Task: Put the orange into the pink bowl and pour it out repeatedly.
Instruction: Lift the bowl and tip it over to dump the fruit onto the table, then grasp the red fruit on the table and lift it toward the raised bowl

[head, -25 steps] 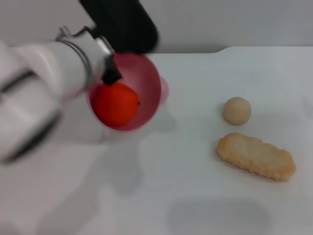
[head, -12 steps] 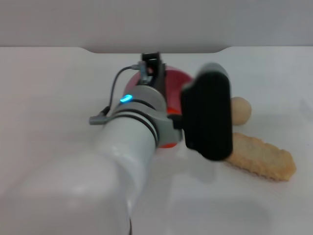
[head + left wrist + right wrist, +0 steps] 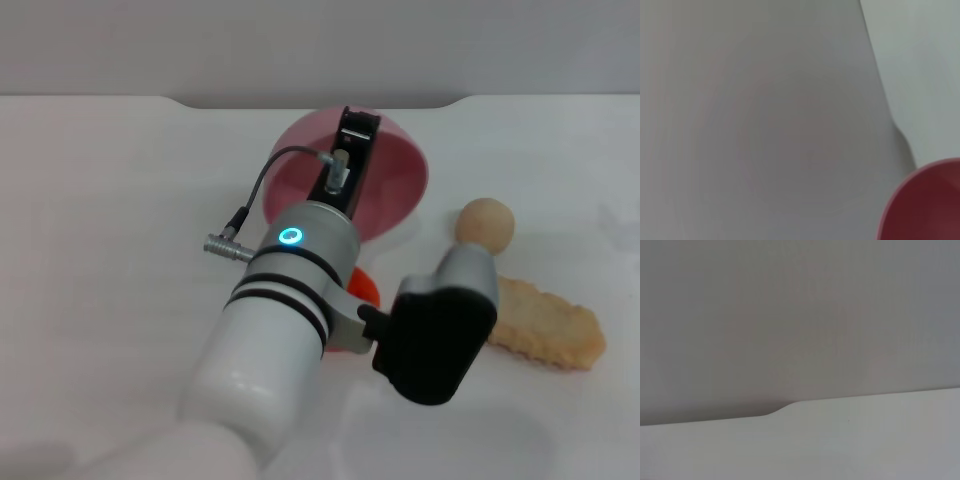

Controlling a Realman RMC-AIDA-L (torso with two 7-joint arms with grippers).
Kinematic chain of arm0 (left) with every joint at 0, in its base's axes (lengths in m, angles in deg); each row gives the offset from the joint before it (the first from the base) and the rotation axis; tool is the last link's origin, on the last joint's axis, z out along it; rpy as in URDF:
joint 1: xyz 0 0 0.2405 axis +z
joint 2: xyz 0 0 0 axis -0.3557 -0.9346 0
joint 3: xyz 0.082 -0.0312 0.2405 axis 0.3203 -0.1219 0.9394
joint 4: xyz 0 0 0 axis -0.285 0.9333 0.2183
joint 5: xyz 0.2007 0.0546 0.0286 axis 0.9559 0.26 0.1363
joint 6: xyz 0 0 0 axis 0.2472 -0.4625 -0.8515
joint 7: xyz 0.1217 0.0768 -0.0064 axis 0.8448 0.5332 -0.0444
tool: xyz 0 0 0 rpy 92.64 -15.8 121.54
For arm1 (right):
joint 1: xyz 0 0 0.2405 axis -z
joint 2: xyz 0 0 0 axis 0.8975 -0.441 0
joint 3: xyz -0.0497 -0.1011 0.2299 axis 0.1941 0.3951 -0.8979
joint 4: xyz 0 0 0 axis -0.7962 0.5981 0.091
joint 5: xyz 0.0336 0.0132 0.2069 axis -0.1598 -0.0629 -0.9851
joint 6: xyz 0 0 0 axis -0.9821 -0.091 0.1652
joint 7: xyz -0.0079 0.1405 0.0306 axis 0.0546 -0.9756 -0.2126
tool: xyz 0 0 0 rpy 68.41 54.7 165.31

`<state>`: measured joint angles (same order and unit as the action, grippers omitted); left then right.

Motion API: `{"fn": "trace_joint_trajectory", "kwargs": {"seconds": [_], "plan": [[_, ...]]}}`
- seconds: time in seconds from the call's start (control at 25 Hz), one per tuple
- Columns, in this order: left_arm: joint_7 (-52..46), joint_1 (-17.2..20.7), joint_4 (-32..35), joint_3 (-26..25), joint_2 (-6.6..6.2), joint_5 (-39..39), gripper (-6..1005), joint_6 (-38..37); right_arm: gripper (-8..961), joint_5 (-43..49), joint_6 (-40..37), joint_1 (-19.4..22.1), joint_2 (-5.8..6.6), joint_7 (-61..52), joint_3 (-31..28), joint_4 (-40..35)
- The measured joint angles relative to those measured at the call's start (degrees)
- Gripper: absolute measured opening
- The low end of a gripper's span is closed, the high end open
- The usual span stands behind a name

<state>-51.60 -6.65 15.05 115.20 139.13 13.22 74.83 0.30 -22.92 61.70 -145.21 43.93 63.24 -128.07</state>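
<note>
My left arm reaches across the middle of the head view. My left gripper (image 3: 357, 126) is shut on the far rim of the pink bowl (image 3: 398, 186) and holds it tipped at the back centre of the table. A piece of the bowl also shows in the left wrist view (image 3: 930, 205). The orange (image 3: 361, 291) lies on the table outside the bowl, mostly hidden under my left wrist. My right gripper does not show in any view.
A small beige ball (image 3: 487, 222) lies to the right of the bowl. A long tan biscuit-like piece (image 3: 548, 325) lies in front of it at the right. The white table (image 3: 120, 200) ends at a grey wall at the back.
My left arm has swung from the left to the centre and turned the bowl over to the right. The orange, inside the bowl a second ago, now lies on the table under my wrist.
</note>
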Motion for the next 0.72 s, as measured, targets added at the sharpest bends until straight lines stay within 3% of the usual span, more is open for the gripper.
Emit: {"fn": "trace_joint_trajectory", "kwargs": {"seconds": [0.12, 0.24, 0.4, 0.52, 0.6, 0.68, 0.72], "plan": [[-1.3, 0.3, -1.8, 1.0, 0.0, 4.3, 41, -0.8, 599, 0.0, 0.2, -0.1, 0.0, -0.1, 0.2, 0.1], [-7.2, 0.2, -0.6, -1.0, 0.02, 3.9, 41, -0.8, 603, -0.1, 0.2, -0.2, 0.0, -0.2, 1.1, 0.1], [-13.9, 0.1, 7.2, -9.4, 0.01, -4.7, 41, 4.4, 607, -3.2, 0.1, -0.6, 0.0, 1.3, 3.7, -0.3], [-13.6, 0.3, 16.2, -22.3, -0.42, -21.9, 41, 12.0, 610, -6.7, -0.6, -2.2, 0.0, 4.2, 7.8, 0.1], [-11.9, 0.5, 18.5, -29.5, -0.77, -29.7, 41, 14.8, 613, -7.5, -1.5, -3.7, 0.01, 4.9, 10.9, 1.0], [-7.2, 1.8, 19.5, -43.3, -0.93, -43.4, 41, 18.7, 615, -7.9, -4.1, -7.3, -0.01, 5.0, 17.5, 4.3], [-7.2, 1.8, 19.5, -43.3, -0.93, -43.4, 41, 18.7, 616, -7.9, -4.1, -7.3, -0.01, 5.0, 17.5, 4.3]]}}
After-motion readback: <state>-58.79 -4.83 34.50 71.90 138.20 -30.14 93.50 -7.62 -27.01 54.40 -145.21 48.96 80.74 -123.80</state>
